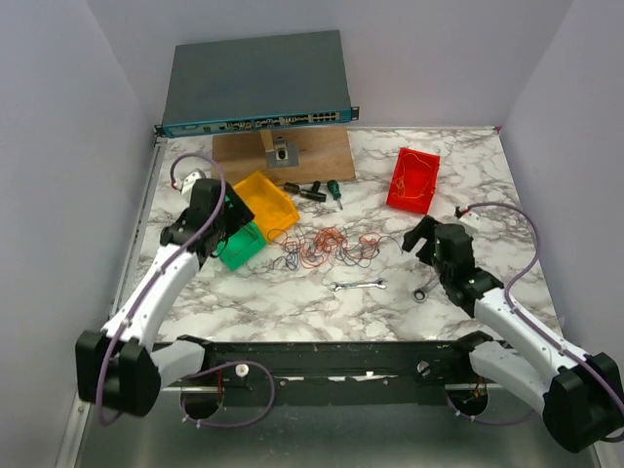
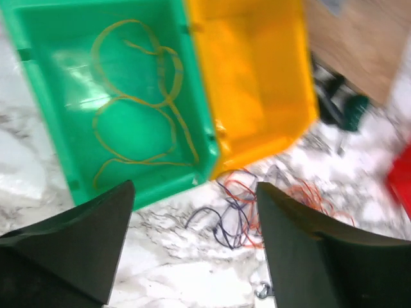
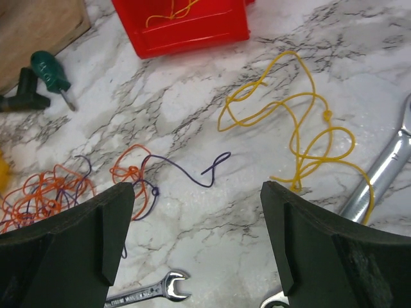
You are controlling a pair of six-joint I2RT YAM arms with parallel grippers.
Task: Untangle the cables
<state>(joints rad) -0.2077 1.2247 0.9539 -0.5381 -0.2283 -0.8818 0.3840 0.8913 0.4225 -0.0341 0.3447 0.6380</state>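
Observation:
The cables (image 1: 327,249) lie as a tangle of orange, red and dark strands in the middle of the marble table. My left gripper (image 1: 229,219) hangs open over the near edge of the green bin (image 2: 45,77), nothing between its fingers. One yellow cable (image 2: 137,101) lies coiled in that bin. Just to the right of the bin, dark and orange strands (image 2: 247,208) sprawl on the table. My right gripper (image 3: 198,192) stands open and empty above bare marble. Ahead of it lie a loose yellow cable (image 3: 302,128), a purple strand (image 3: 186,170) and an orange bunch (image 3: 45,192).
A yellow bin (image 1: 265,200) sits beside the green one, and a red bin (image 1: 413,178) with a yellow strand stands at the back right. Screwdrivers (image 1: 317,190), a small wrench (image 1: 359,286), a larger wrench (image 3: 385,170), a wooden board (image 1: 312,151) and a network switch (image 1: 255,83) are around.

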